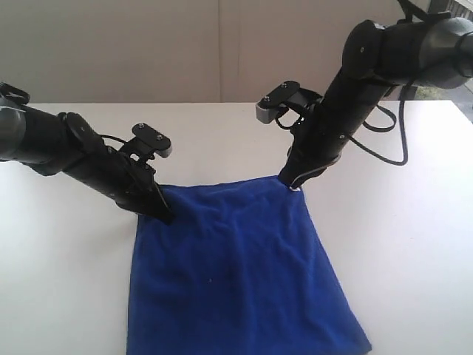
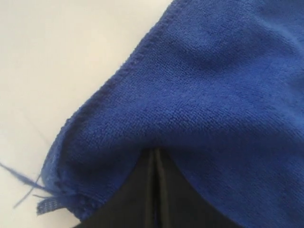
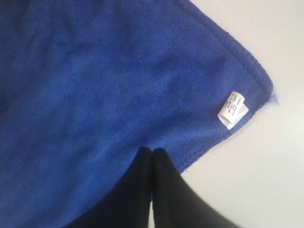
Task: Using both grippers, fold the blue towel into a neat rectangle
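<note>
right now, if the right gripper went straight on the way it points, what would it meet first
The blue towel: the right gripper has its shut tips at the cloth's edge near the white tag, seemingly pinching it. Further on lies only more cloth, with the table underneath.

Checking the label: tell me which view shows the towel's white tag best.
The right wrist view: the white tag sits large at a corner of the blue towel, beside the shut right gripper. The exterior view gives at most a pale speck there; the left wrist view shows cloth but no tag.
</note>
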Robot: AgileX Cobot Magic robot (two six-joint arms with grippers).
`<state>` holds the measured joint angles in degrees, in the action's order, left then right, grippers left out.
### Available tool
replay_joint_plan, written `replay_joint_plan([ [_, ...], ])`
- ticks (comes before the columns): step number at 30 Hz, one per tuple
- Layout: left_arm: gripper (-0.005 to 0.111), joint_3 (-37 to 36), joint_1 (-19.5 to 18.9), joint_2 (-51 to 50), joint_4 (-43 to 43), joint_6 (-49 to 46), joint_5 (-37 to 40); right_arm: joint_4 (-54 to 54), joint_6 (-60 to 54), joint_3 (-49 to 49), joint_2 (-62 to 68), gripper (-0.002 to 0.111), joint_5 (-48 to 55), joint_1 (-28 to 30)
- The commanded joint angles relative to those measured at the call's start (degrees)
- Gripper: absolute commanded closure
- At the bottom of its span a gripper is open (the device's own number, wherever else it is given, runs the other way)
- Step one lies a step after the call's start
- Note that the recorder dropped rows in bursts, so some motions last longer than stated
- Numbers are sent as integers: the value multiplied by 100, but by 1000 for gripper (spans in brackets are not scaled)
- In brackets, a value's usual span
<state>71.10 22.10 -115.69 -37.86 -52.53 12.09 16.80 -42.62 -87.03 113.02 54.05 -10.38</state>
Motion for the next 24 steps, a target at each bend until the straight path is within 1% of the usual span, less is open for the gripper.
replay_joint_plan([
  [1, 107, 410, -12, -385, 4, -34, 469, -239, 234, 120, -209, 108, -92, 14],
  [7, 107, 861, -12, -603, 47, -34, 857, -250, 269, 266, -221, 108, -147, 14],
  [12, 107, 959, -26, -563, 69, -1, 1114, -250, 280, 446, -232, 108, -252, 14],
  [16, 107, 959, -35, -92, 69, 1, 1480, -159, 359, 458, -254, 108, -124, 14],
  [19, 107, 959, -35, 280, 69, 43, 2123, 125, 442, 528, -266, 108, -93, 14],
  [21, 107, 884, -11, 321, 25, 41, 2513, 332, 421, 674, -266, 108, -199, 14],
  [24, 107, 534, 29, 284, -71, 86, 2419, 412, 421, 1060, -266, 108, -539, 14],
])
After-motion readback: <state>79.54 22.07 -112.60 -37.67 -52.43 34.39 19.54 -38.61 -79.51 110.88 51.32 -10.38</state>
